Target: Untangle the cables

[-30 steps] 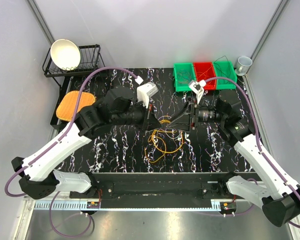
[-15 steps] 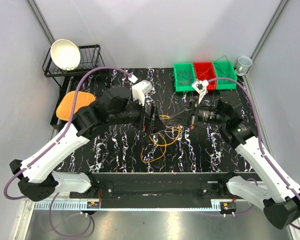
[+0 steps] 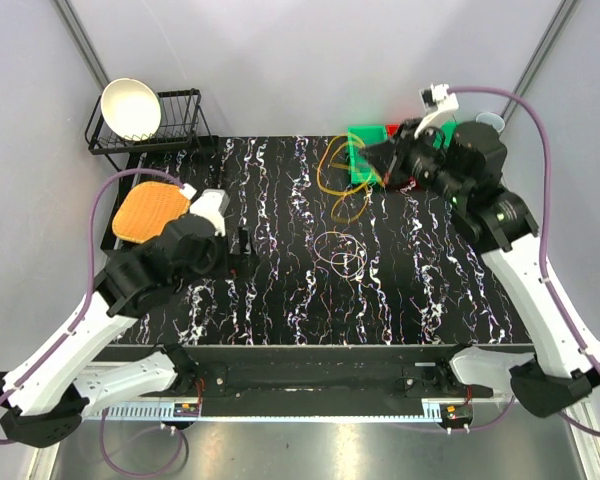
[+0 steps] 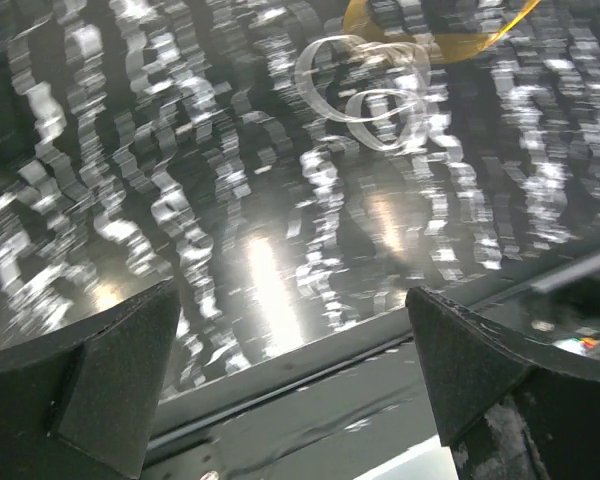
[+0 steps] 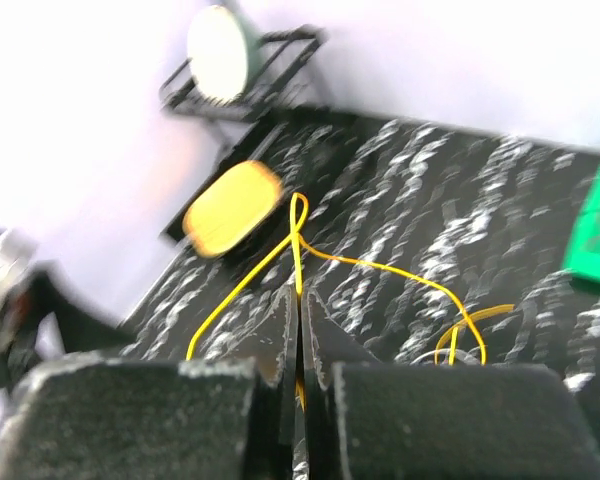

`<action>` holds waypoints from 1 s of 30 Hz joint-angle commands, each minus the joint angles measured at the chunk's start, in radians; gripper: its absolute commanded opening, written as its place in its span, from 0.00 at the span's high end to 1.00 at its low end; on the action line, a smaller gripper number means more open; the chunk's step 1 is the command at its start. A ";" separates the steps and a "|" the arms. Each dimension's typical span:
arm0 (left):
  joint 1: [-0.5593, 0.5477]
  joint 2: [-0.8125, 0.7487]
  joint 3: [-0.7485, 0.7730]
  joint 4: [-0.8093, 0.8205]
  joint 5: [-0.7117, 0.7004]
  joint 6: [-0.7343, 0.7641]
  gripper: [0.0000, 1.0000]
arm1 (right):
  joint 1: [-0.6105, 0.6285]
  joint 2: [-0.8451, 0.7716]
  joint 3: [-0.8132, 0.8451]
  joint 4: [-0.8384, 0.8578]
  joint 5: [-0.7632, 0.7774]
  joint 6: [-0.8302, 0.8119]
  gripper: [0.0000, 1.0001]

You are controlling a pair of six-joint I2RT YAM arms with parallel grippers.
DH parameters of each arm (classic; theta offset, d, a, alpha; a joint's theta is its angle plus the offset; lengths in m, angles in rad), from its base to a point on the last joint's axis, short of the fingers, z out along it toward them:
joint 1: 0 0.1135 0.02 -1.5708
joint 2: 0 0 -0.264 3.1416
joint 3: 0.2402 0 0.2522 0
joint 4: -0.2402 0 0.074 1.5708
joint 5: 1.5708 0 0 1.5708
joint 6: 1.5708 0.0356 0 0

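My right gripper [image 3: 368, 155] is raised at the back right, in front of the bins, and shut on a yellow cable [image 3: 332, 178]. Its loops hang down over the table. The right wrist view shows the jaws of that gripper [image 5: 300, 298] pressed together on the yellow cable [image 5: 380, 265], which runs out ahead of the tips. A small heap of thin pale and orange cable loops [image 3: 340, 250] lies on the black marbled table [image 3: 280, 290]. My left gripper [image 3: 242, 245] stands well to the left of it, open and empty. In the left wrist view, the left gripper [image 4: 292, 300] has the pale loops [image 4: 365, 85] far ahead.
A dish rack [image 3: 180, 120] holding a white bowl [image 3: 130, 108] stands at the back left, with an orange pad [image 3: 150, 210] in front of it. Green [image 3: 365, 165] and red [image 3: 405, 135] bins line the back right. A cup [image 3: 490, 122] stands in the corner.
The right gripper has shut on the yellow cable and lifted it up and back to the right, out of the tangle. The left gripper opened and drew back to the left.
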 commanded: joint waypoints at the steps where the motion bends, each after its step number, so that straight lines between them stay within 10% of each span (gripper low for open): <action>1: 0.003 -0.076 -0.067 -0.065 -0.165 -0.036 0.01 | 0.000 0.105 0.159 -0.068 0.197 -0.103 1.00; 30: 0.004 -0.247 -0.331 0.062 -0.266 -0.030 0.01 | -0.434 0.879 1.121 -0.216 0.050 -0.231 1.00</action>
